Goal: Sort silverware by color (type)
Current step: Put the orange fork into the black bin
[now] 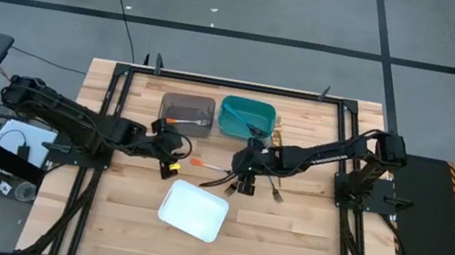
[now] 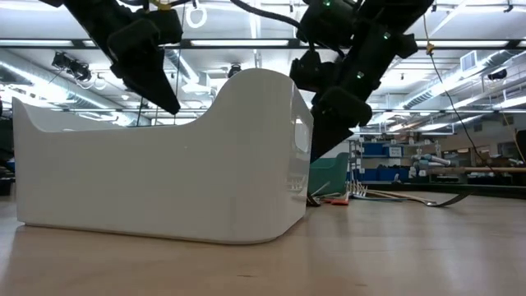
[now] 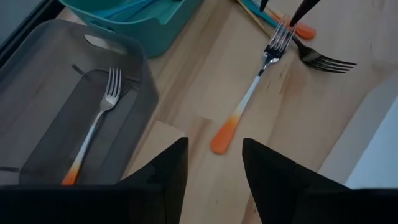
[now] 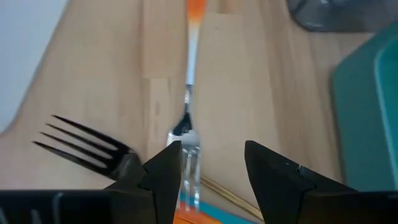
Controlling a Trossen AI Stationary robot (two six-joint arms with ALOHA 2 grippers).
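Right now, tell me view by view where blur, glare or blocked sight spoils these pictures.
Low view: the white tray fills the left and middle of the frame and hides part of the table; ceiling lights glare behind it. Right wrist view: the orange-handled fork and the dark fork are soft, out of focus. Left wrist view: sharp, with the fork in the grey bin clear. High view: evenly lit, but the silverware shows small.

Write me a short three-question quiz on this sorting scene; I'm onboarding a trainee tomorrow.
1. True or false: the grey bin is empty.
2. Which gripper hovers over the tines of the orange-handled fork on the table? A) left gripper B) right gripper
3. Fill in: the white tray holds ___ silverware in the high view.

Key: 1. False; it holds one orange-handled fork in the bin. 2. B. 3. no.
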